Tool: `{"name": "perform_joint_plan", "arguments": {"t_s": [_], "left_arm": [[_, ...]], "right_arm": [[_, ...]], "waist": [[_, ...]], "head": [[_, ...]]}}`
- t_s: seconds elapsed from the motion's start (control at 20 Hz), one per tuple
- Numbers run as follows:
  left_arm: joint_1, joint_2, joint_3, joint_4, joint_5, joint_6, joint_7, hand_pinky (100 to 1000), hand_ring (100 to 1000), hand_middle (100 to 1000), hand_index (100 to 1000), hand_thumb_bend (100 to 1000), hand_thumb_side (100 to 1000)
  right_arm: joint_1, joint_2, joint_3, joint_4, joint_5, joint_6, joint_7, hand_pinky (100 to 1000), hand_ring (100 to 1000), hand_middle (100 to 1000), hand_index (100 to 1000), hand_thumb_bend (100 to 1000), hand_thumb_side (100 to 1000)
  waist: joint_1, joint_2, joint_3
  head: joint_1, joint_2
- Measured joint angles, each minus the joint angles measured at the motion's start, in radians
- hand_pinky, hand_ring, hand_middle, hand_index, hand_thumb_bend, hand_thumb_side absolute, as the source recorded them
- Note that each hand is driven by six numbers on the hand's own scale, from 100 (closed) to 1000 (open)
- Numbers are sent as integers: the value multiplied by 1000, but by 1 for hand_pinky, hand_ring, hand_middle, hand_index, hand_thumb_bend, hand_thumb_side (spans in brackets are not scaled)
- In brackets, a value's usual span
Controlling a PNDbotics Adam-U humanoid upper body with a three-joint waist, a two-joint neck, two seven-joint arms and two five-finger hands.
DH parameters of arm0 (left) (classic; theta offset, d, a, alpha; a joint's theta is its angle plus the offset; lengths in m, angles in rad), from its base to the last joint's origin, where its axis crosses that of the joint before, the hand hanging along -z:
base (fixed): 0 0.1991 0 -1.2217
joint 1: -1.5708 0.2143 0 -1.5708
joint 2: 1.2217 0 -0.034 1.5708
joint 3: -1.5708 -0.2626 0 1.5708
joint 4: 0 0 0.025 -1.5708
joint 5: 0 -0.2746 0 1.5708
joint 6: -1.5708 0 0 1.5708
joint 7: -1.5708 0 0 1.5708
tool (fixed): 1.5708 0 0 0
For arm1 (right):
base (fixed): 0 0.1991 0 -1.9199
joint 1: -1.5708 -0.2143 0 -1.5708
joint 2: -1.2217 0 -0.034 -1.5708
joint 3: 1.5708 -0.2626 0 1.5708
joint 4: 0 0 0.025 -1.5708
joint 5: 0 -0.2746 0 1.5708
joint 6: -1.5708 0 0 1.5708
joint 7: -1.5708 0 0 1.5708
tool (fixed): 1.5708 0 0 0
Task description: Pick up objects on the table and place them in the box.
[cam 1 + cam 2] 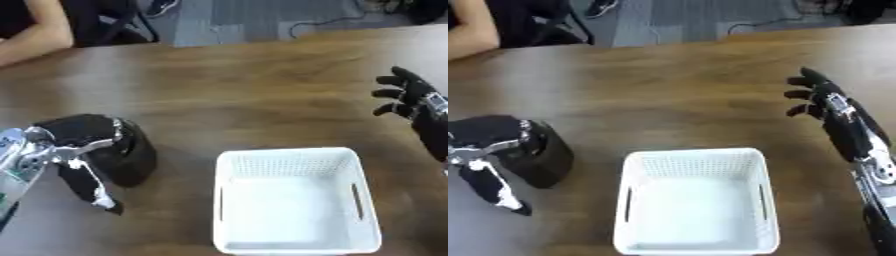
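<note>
**Left robot hand grips a dark object beside the basket**

The left robot hand [74,145] curls around a black rounded object [129,155] on the wooden tabletop [245,95], just left of the white perforated box [293,200]. The right robot hand [824,102] hovers with fingers spread, holding nothing.

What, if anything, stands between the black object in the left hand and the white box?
Nothing visible. The left hand is curled round the black object, and only bare table separates it from the open, empty box on its right.

one white box [297,200], one black object [131,155], two hands on one table [245,90].
</note>
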Motion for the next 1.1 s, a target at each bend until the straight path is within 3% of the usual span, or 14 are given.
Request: {"name": "perform_joint_plan", "arguments": {"t_s": [0.35,0.75,0.95,1.1], "left_arm": [[8,45,25,-59,51,20,-76,149,118,579,756,701,500],[8,45,47,-82,22,85,41,100,100,550,710,671,468],[8,44,54,-85,-81,105,120,100,100,729,802,666,455],[7,44,66,-95,-184,110,175,100,100,748,813,652,471]], "right_arm": [[3,0,0,0,4,0,0,654,827,867,1000,100,1000],[6,0,0,0,4,0,0,654,827,867,1000,100,1000],[6,0,0,0,4,0,0,655,827,867,1000,100,1000],[6,0,0,0,4,0,0,655,827,867,1000,100,1000]], "waist": [[-1,0,4],[-1,0,4],[-1,-1,3],[-1,-1,2]], "head": [[0,0],[0,0],[0,0],[-6,-1]]}}
